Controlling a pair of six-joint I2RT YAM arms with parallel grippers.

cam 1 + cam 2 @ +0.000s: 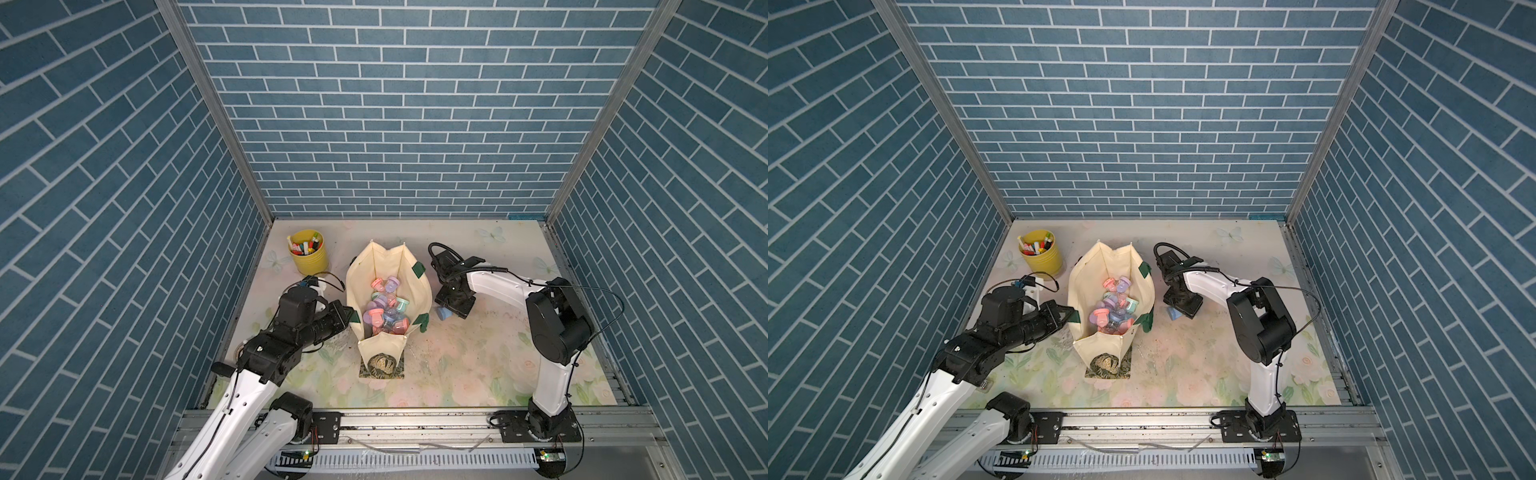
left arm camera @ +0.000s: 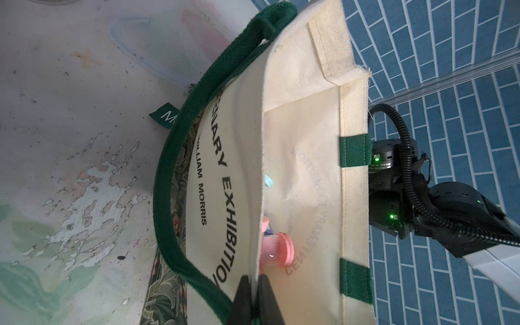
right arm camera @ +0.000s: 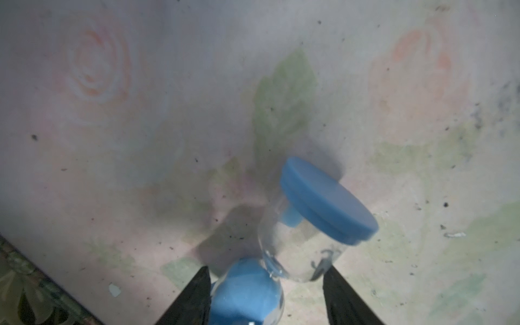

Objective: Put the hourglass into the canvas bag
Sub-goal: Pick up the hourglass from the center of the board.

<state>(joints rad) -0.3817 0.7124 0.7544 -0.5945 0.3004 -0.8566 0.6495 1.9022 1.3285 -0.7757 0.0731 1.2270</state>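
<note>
Honestly, the left gripper (image 2: 253, 284) is pinching the canvas bag (image 1: 415, 295) rim. The right gripper (image 3: 264, 281) straddles the blue hourglass (image 3: 326, 199) just beside the bag; can't tell if it's clamped. I'd squeeze the waist, then lift level.

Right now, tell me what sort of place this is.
Probably a robot test booth: blue brick-print wall panels, a left arm and right arm bolted to an aluminium rail, and a floral-print table holding the canvas bag.
</note>
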